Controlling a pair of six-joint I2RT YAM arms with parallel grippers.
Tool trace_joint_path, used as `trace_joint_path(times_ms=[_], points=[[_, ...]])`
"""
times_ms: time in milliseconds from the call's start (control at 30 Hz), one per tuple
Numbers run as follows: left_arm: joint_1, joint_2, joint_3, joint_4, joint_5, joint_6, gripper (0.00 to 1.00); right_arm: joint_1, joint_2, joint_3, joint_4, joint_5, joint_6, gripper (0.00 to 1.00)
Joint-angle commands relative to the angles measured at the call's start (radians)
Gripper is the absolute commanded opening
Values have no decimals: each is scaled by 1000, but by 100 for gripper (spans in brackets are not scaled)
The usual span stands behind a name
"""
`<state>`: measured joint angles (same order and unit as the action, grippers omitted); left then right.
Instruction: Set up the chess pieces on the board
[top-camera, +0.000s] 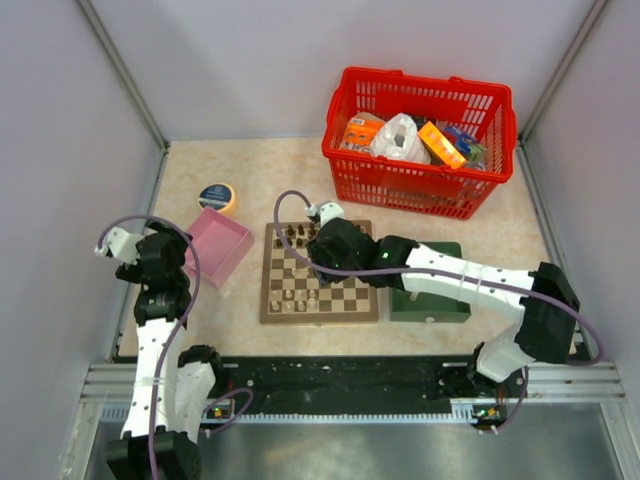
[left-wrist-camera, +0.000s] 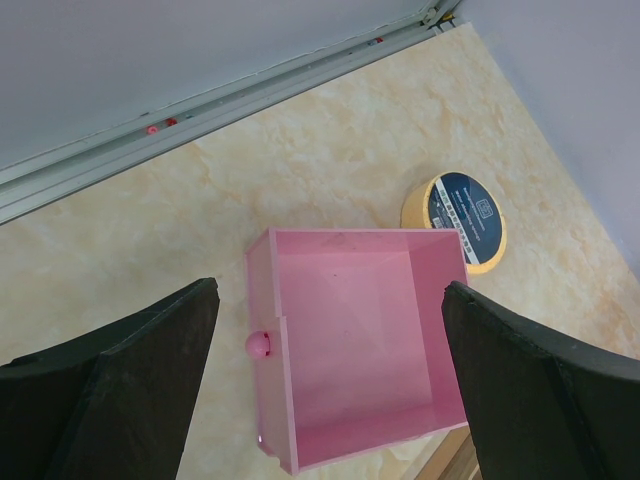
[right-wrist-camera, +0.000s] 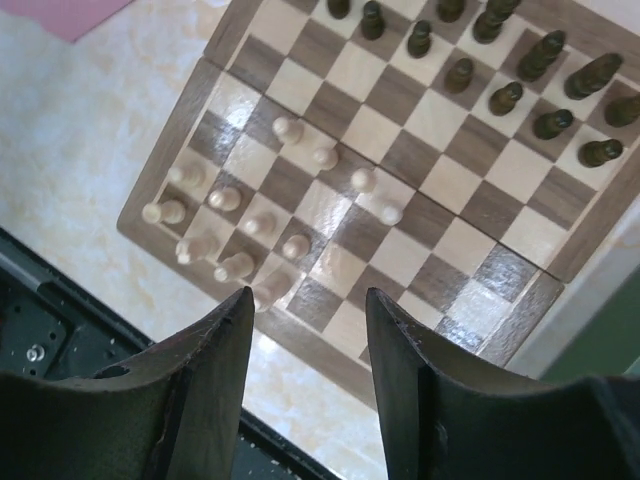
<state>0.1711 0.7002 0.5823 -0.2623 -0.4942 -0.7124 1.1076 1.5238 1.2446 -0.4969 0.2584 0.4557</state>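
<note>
Held right claw (right-wrist-camera: 307, 300) partly open, empty, over the board (right-wrist-camera: 440, 120) with chess pieces (right-wrist-camera: 225, 198) at both ends; held left claw (left-wrist-camera: 328, 290) wide open, empty, over a pink box (left-wrist-camera: 350, 335)

Your checkered wooden board (top-camera: 345, 296) lies flat at mid-frame in the top view, only partly set.
In the right wrist view you see the dark pieces (right-wrist-camera: 505, 97) standing in two rough rows along the board's upper right. The pale pieces (right-wrist-camera: 225, 198) bunch loosely at the left edge, with four strung diagonally across the middle squares.
</note>
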Motion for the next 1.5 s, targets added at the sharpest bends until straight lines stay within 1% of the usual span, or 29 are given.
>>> trace_joint_path(times_ms=[0,400,633,1000,1467], points=[[8,-10,8,28,0,-4,99,-67,7,12,34,-53,-35,49],[10,-22,8,17,-21,7,99,-72,324,274,15,-139,-146,47],[11,-15,4,23,-27,8,99,-71,447,378,-11,-145,-186,45],[13,-5,-2,34,-32,14,99,-72,561,477,-52,-154,-213,41],[16,-4,-1,35,-30,14,99,-71,610,509,-61,-154,-224,34]])
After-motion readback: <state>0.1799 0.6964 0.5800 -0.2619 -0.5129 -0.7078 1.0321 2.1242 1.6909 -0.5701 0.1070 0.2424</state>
